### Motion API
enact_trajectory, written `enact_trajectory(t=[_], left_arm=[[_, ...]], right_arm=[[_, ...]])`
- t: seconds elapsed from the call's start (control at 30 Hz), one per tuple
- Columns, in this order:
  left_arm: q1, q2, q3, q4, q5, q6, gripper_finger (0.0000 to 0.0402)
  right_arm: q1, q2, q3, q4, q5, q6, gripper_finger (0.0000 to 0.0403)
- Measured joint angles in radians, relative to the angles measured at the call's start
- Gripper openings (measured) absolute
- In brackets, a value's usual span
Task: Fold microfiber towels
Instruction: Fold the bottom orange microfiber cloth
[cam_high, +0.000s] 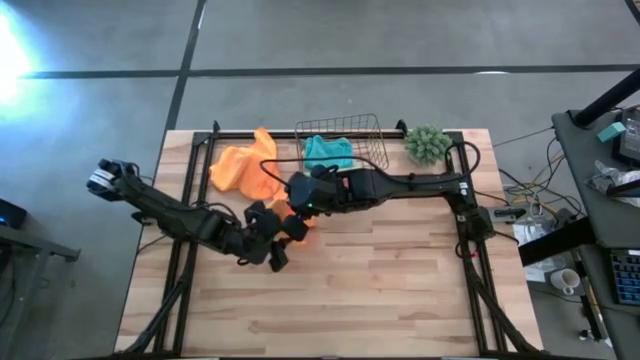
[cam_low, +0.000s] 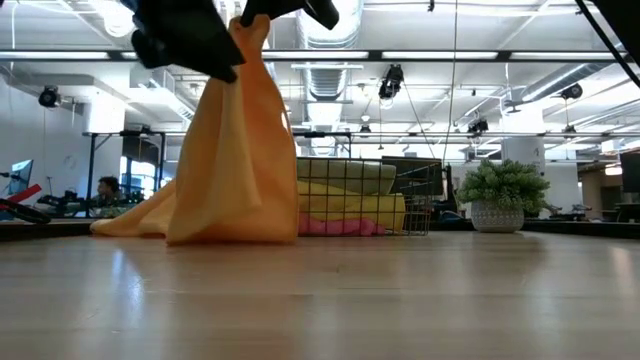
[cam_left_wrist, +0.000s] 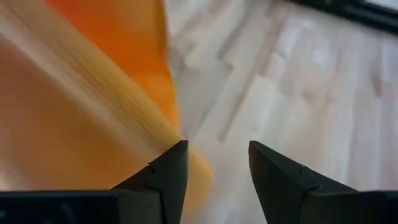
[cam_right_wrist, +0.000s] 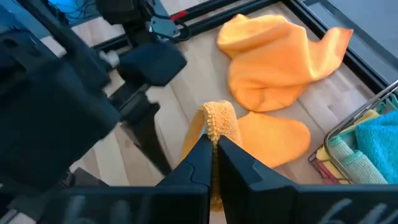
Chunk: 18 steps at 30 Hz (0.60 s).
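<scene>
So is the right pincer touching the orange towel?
Touching. The right wrist view shows the right pincer shut on a fold of the orange towel, pinched between its fingertips.

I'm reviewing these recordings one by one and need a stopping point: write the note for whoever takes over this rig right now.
Right gripper: fingers shut on the orange towel, holding it up by one edge so it hangs with its lower part on the table.
Left gripper: fingers open, beside the hanging towel, not gripping it.
Second orange towel lies crumpled on the table near the wire basket.
Teal towel is in the basket, with yellow and pink cloth showing there in the low view.
Done: nothing visibly folded.
Left: fold the lifted towel, then the others.
</scene>
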Motion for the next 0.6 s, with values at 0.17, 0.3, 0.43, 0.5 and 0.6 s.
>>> enact_trajectory(t=[0.17,0.3,0.43,0.5,0.6], left_arm=[[-0.007,0.005,0.014,-0.011,-0.020,0.050,0.0153],[-0.008,-0.012,0.010,-0.035,-0.064,0.045,0.0153],[-0.006,-0.016,0.023,-0.021,-0.161,0.044,0.0153],[-0.006,-0.016,0.040,-0.019,-0.209,0.044,0.0153],[-0.006,-0.014,0.054,-0.044,-0.268,0.044,0.0153]], right_arm=[[0.000,0.000,-0.001,-0.030,0.009,-0.004,0.0008],[0.000,0.000,0.000,-0.046,0.018,-0.009,0.0008],[-0.001,0.000,0.010,-0.015,0.021,-0.007,0.0008],[-0.002,0.001,0.020,-0.011,0.021,-0.005,0.0008],[-0.002,0.003,0.033,0.001,0.029,-0.005,0.0008]])
